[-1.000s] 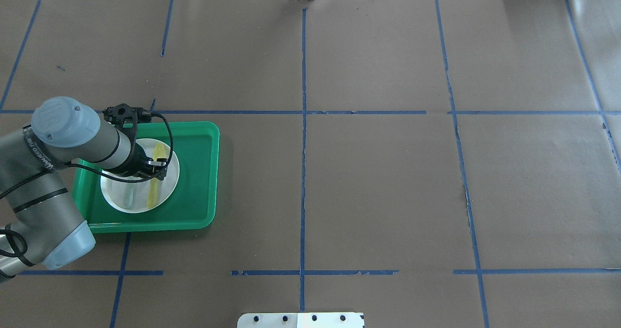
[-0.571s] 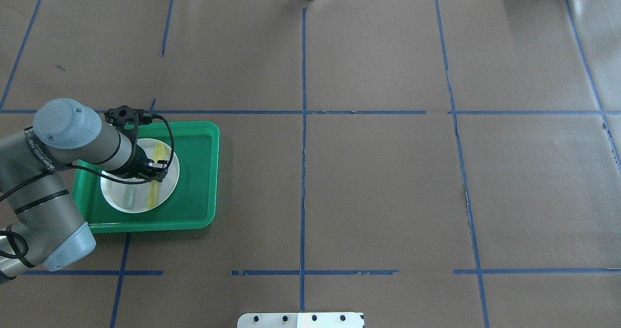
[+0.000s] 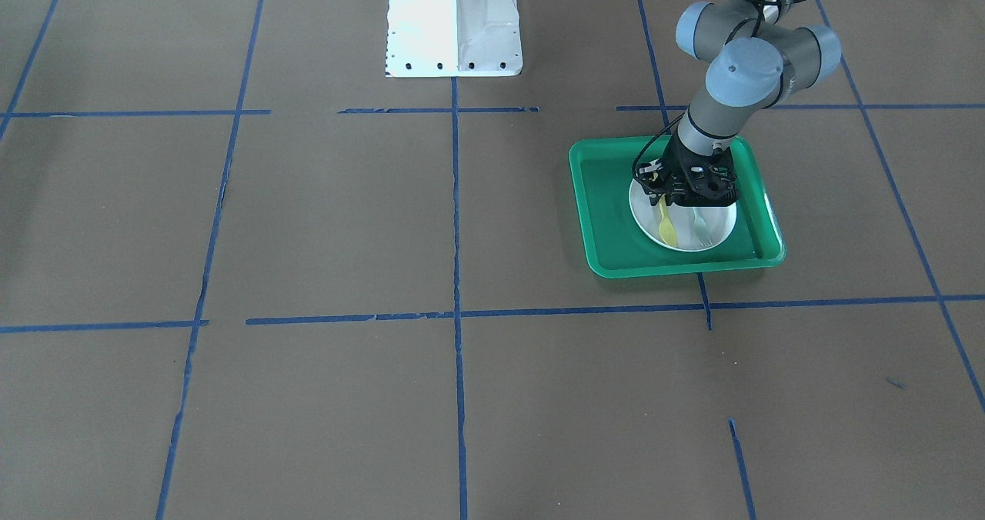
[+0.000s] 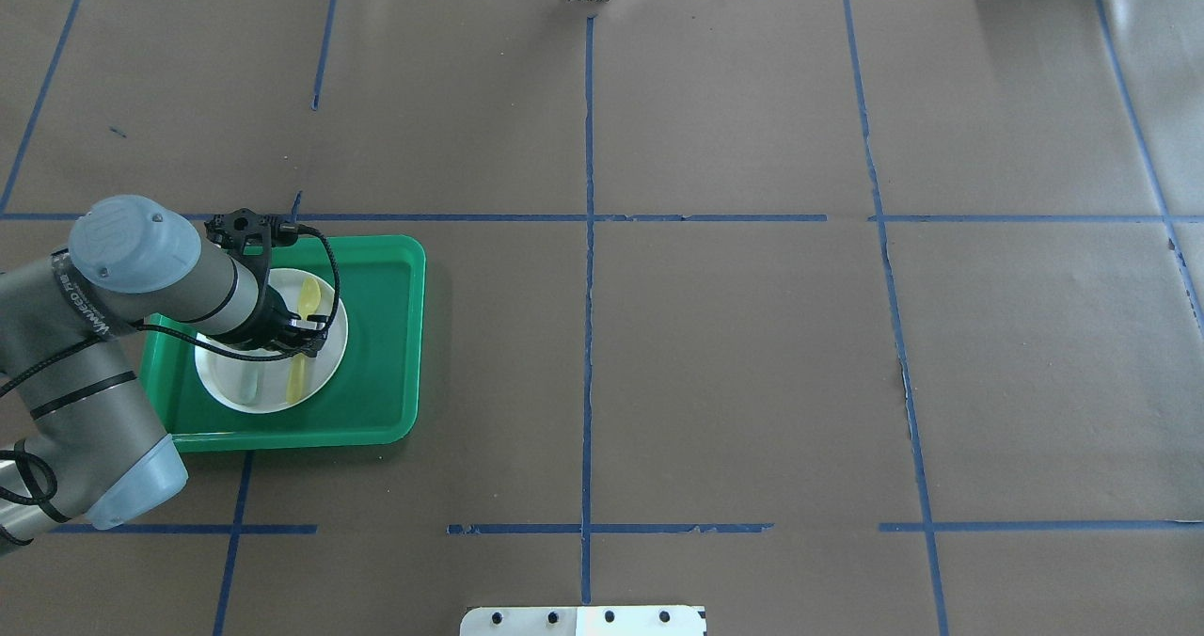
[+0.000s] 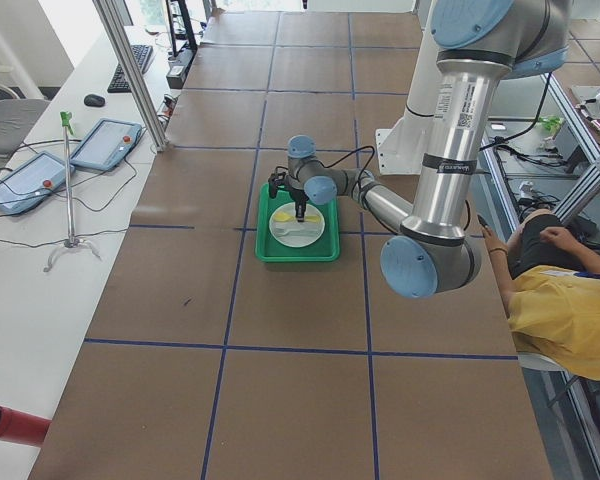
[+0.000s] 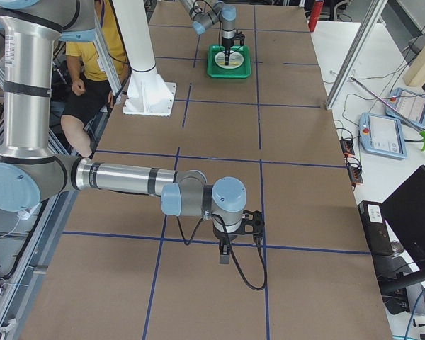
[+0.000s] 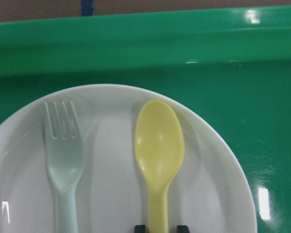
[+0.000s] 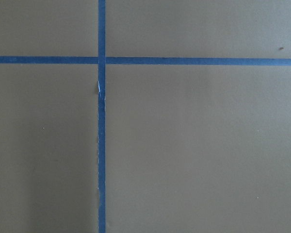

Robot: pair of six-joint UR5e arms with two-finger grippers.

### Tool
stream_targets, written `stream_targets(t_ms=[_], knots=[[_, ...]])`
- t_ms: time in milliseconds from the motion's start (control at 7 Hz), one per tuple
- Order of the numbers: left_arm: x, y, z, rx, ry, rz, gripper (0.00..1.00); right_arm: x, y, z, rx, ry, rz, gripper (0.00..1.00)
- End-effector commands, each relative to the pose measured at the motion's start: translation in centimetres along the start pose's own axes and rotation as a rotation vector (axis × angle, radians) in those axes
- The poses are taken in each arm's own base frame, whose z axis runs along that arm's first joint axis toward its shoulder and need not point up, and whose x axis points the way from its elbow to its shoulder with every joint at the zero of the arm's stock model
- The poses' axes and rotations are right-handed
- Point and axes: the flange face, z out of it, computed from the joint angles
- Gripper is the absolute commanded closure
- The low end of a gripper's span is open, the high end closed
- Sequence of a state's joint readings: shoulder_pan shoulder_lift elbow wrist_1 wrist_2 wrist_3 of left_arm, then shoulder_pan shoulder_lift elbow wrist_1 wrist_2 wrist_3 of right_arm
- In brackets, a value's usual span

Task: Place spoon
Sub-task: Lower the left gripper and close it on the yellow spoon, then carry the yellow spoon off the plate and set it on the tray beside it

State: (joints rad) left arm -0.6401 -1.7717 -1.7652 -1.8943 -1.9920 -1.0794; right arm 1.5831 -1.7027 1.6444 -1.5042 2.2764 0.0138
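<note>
From across the table, the left gripper [image 3: 668, 199] pointed straight down over the white plate [image 3: 716, 231]. The plate sat in the green tray [image 3: 608, 262]. The spoon [image 3: 666, 229] lay flat on the plate beside the fork [image 3: 699, 232], so I think the job was nearly done.

From above, the spoon [image 4: 308, 294] lay straight, with its bowl pointing away from the robot. The fingers stood partway along the handle, a good spot to keep it level.

From the left end, the tray [image 5: 298, 252] looked too small to tell much. A person in a yellow shirt [image 5: 570, 310] sat by the table.

From the right end, the right gripper [image 6: 224, 253] hung over the brown paper [image 6: 304, 212], well apart from the tray. I could not tell how its jaws stood.

The left wrist camera showed the most. Two black fingertips [image 7: 140, 227] stood on either side of the handle, a little apart, and seemed not to squeeze it.

The right wrist camera showed brown paper and blue tape [image 8: 102, 145].
</note>
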Motion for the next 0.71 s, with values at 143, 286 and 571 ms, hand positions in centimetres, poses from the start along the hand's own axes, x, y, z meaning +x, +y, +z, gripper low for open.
stream_targets(t_ms=[143, 286, 571], knots=[[-0.2, 0.1, -0.5, 0.002, -0.001, -0.005, 1.0, 0.0, 0.0, 0.0, 0.001, 0.0, -0.001, 0.0], [-0.6, 0.0, -2.0, 0.017, 0.012, -0.026, 1.0, 0.0, 0.0, 0.0, 0.0, 0.0, -0.001, 0.0], [2.0, -0.1, -5.3, 0.002, -0.025, -0.11, 1.0, 0.0, 0.0, 0.0, 0.0, 0.0, 0.0, 0.0]])
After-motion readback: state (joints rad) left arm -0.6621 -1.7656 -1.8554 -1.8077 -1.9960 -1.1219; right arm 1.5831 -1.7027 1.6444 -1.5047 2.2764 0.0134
